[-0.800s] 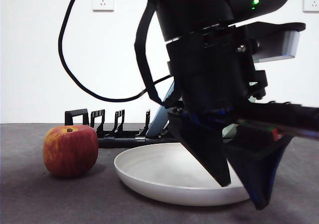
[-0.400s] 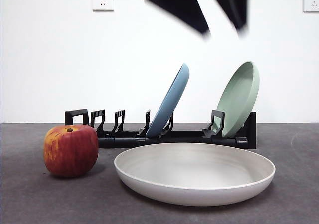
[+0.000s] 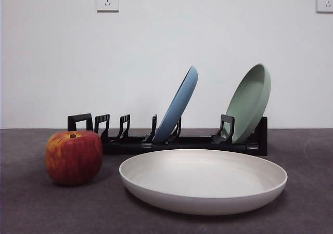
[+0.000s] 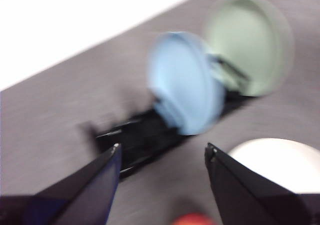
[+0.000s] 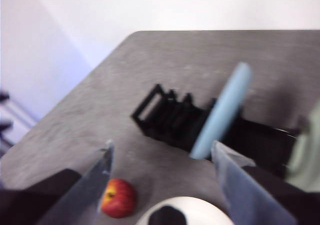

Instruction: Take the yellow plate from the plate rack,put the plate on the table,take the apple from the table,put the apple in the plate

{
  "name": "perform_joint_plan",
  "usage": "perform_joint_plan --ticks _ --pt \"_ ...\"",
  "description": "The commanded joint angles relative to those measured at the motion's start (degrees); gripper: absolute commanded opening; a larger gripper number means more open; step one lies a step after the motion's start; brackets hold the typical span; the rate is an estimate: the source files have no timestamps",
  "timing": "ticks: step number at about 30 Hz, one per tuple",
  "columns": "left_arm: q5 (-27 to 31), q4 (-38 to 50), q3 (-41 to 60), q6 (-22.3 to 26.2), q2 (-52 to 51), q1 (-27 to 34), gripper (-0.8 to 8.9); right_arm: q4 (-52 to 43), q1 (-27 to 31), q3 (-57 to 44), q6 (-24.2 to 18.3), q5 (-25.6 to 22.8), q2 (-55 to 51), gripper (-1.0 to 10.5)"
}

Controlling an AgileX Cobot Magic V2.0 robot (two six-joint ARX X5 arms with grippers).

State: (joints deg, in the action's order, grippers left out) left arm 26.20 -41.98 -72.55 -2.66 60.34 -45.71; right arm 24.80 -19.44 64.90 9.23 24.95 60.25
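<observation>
The yellow plate (image 3: 203, 179), really cream, lies flat on the table (image 3: 31, 213), in front of the plate rack (image 3: 130, 143). Just left of it, the red apple (image 3: 73, 157) sits on the table, clear of the rim. No gripper shows in the front view. My left gripper (image 4: 162, 155) hovers open and empty high above the rack (image 4: 135, 135), with the plate (image 4: 280, 157) and the apple (image 4: 192, 219) at the picture's edge. My right gripper (image 5: 161, 150) is also open and empty, high over the apple (image 5: 118, 198) and the plate (image 5: 200, 210).
A light blue plate (image 3: 177, 105) and a pale green plate (image 3: 251, 103) lean in the rack's slots behind the cream plate. The rack's left slots stand empty. A white wall runs behind the table.
The arm that stood low over the plate's right side has risen out of the front view. The plate stays flat on the table and the apple has not moved.
</observation>
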Motion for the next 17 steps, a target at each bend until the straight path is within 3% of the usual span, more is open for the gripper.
perform_joint_plan --ticks 1,7,17 --pt "3.10 -4.26 0.07 1.05 -4.76 5.64 2.83 -0.68 -5.33 1.36 0.35 -1.53 2.19 4.6" --pt "7.76 -11.85 0.07 1.20 -13.66 12.79 2.83 0.61 -16.22 7.50 -1.55 -6.58 10.03 4.8" --pt "8.22 -15.87 0.07 0.11 -24.20 13.68 2.83 9.79 -30.14 22.40 -9.53 -18.18 31.61 4.8"
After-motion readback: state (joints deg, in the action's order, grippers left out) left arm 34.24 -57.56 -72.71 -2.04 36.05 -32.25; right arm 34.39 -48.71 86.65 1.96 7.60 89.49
